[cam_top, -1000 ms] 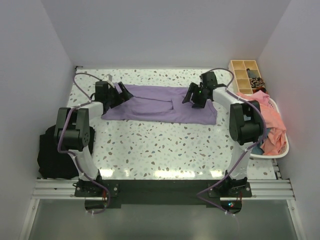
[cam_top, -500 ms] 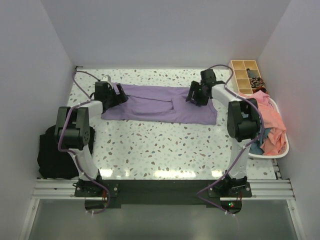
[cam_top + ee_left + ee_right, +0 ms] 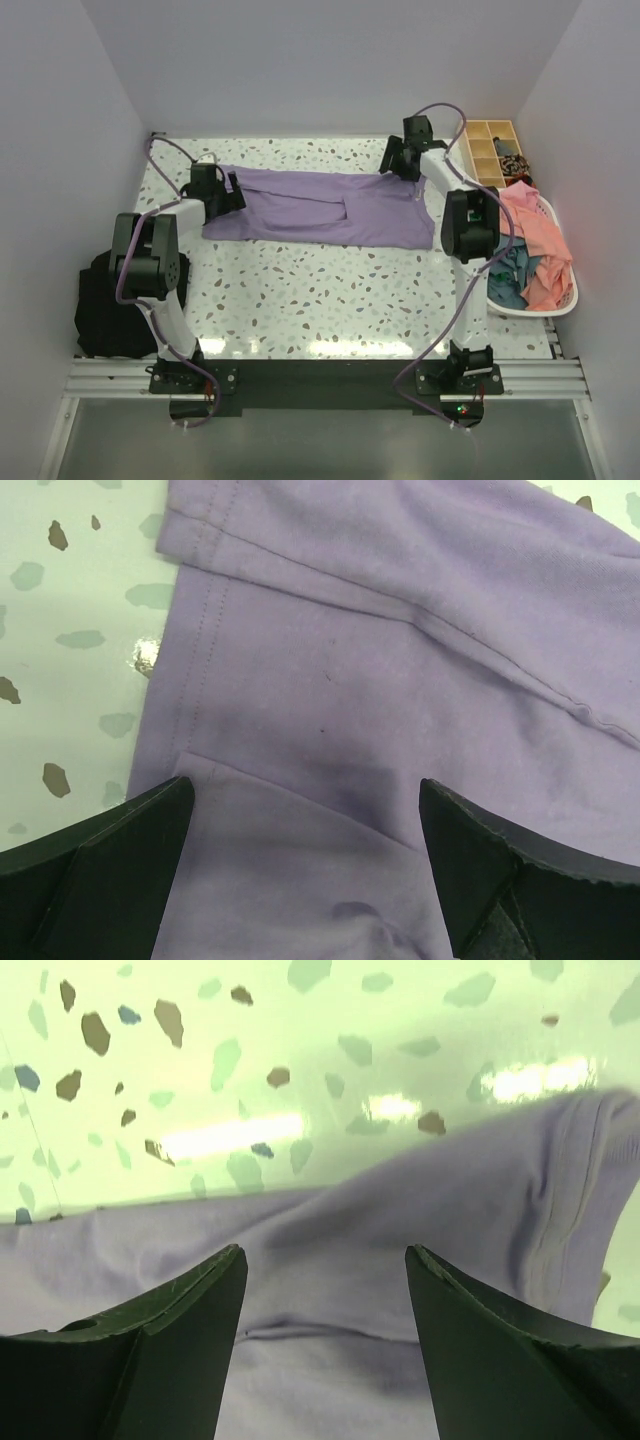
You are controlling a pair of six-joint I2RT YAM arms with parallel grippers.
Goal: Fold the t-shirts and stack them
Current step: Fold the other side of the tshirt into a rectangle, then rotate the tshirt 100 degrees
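The lavender-purple t-shirt (image 3: 320, 207) lies flattened lengthwise across the far part of the table, partly folded. My left gripper (image 3: 232, 193) is open just over its left end; the left wrist view shows shirt cloth (image 3: 380, 660) with a folded edge between my spread fingers (image 3: 110, 860). My right gripper (image 3: 392, 160) is open at the shirt's far right corner; the right wrist view shows the shirt's far edge (image 3: 400, 1230) between my spread fingers (image 3: 170, 1340). Salmon-pink (image 3: 535, 235) and teal (image 3: 512, 275) shirts lie heaped in the white basket.
A white basket (image 3: 560, 305) stands at the right edge. A wooden divided box (image 3: 490, 150) stands in the far right corner. A black fabric bundle (image 3: 105, 305) lies beside the left arm. White walls close in the table (image 3: 320, 290).
My right gripper has moved from over the shirt's right end back to its far right corner. The left gripper has shifted slightly left at the shirt's left end.
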